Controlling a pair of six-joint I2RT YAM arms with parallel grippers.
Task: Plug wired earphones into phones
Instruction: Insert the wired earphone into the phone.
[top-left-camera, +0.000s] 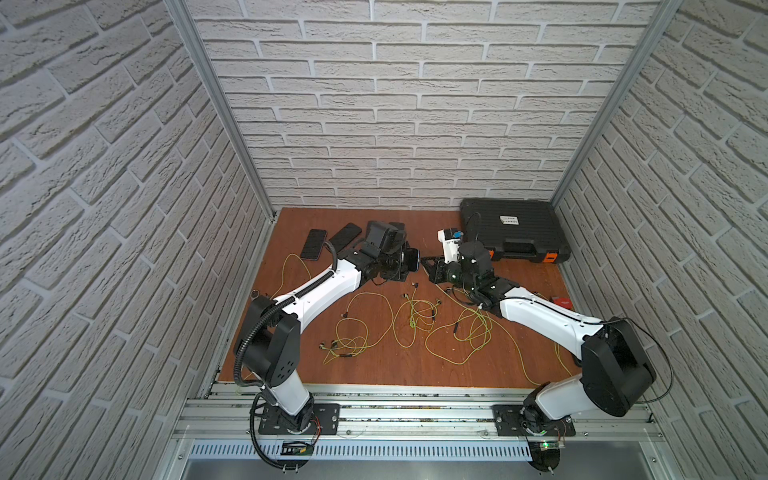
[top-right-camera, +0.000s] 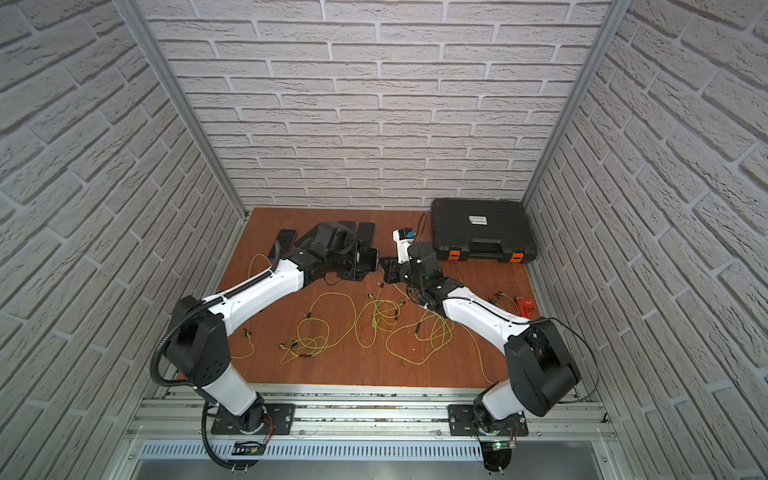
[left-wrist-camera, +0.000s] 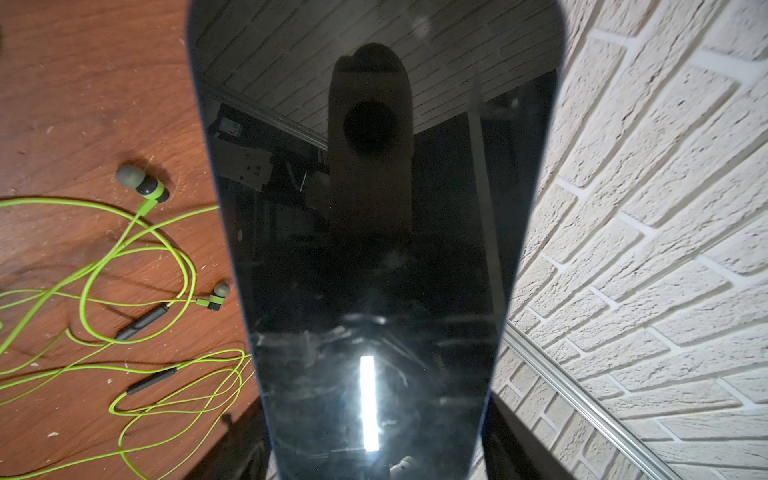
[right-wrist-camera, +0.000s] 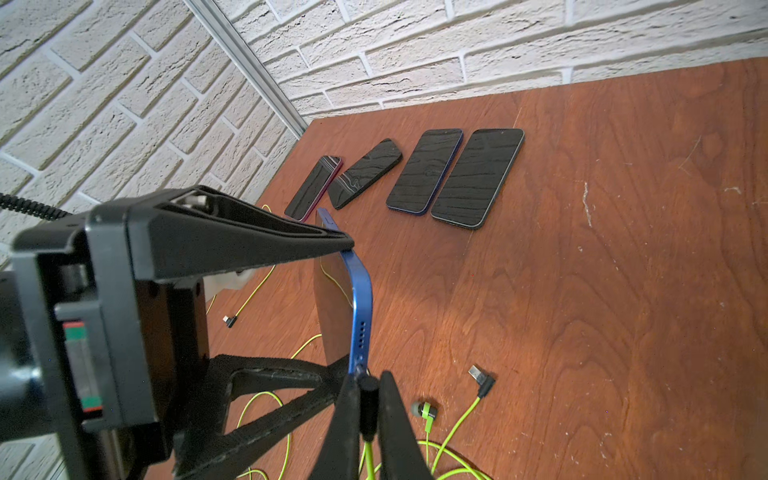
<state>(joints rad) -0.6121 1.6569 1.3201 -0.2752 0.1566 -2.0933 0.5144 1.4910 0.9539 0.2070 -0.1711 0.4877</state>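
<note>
White brick-patterned walls enclose a reddish-brown wooden table (top-left-camera: 374, 365). In both top views the left pincer (top-left-camera: 412, 261) grips a black smartphone with a blue edge (top-left-camera: 414, 260), raised off the table near its middle. The right pincer (top-left-camera: 428, 268) meets it tip to tip. Yellow-green wired earphones (top-left-camera: 376, 328) sprawl in loose loops nearer the arm bases, and a ribbed black case with orange latches (top-right-camera: 482, 232) sits in the far right corner. The left wrist view is mostly the held phone's glossy dark screen, with cords and an earbud (left-wrist-camera: 141, 185) on the table beside it. In the right wrist view the right pincer is clamped on a small dark plug (right-wrist-camera: 368, 395), its tip at one end of the phone's perforated blue edge; whether it is seated I cannot tell. Four more black phones (right-wrist-camera: 426, 170) lie flat by the back wall.
</note>
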